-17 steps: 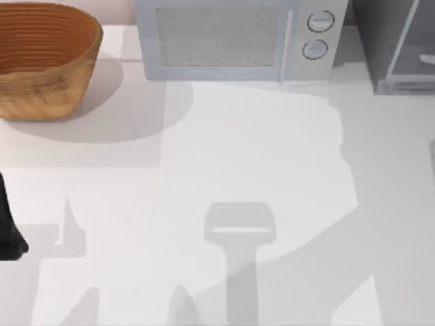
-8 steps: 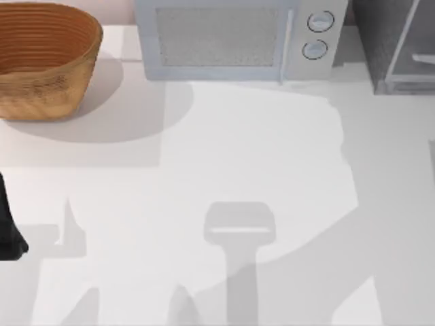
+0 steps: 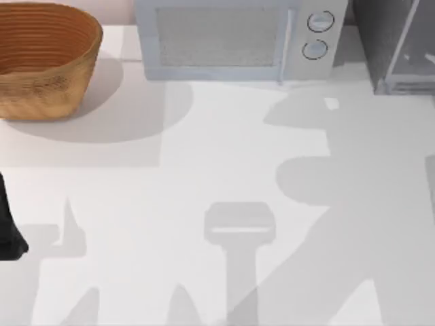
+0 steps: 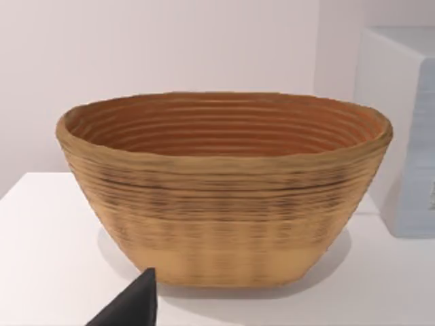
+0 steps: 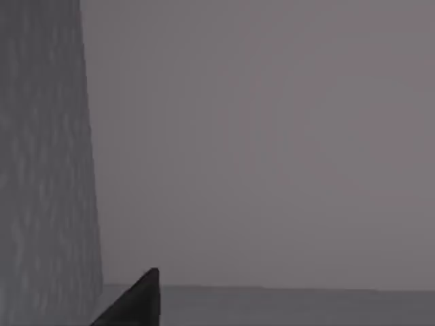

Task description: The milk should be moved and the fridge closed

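Note:
The fridge is the grey box at the table's back right, with a speckled dark side and a pale glassy door panel. How far the door stands open I cannot tell. In the right wrist view the fridge's speckled side rises close by, with a dark tip of my right gripper in front of it. The milk is out of view. My left arm is parked at the table's left edge. A dark tip of my left gripper faces the basket.
A woven brown basket stands at the back left, and the basket appears close up in the left wrist view. A white microwave with two round knobs stands at the back middle. Arm shadows fall across the white table.
The shadow over the table's right half has changed shape and spread left toward the microwave, so the right arm has moved. The left arm, basket and microwave have stayed put.

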Available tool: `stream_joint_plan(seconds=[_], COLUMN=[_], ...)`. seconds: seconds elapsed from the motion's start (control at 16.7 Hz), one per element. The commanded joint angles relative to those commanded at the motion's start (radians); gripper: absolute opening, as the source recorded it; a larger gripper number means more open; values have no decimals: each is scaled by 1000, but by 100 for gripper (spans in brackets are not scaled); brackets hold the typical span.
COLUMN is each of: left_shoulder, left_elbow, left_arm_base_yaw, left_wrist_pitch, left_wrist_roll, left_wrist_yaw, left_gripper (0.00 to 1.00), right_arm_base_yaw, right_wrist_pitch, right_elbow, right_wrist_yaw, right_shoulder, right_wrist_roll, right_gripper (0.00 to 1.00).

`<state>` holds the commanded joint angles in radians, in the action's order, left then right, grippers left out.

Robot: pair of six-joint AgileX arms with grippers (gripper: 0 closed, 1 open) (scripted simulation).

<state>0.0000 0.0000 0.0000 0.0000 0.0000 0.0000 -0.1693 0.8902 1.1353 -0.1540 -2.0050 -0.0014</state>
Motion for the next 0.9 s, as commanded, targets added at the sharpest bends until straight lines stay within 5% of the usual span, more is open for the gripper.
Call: stream_joint_plan(seconds=[0.9], left_shoulder=[0], left_elbow=[0], left_arm_base_yaw=[0], left_wrist_pitch=[0], left_wrist_roll=[0], left_wrist_yaw=[0], left_gripper=[100], right_arm_base_yaw=[120], right_wrist_pitch=[-624], right_elbow=[-800], right_wrist_yaw=[112], right_shoulder=[1500], right_wrist_roll=[-4], right_gripper=[100])
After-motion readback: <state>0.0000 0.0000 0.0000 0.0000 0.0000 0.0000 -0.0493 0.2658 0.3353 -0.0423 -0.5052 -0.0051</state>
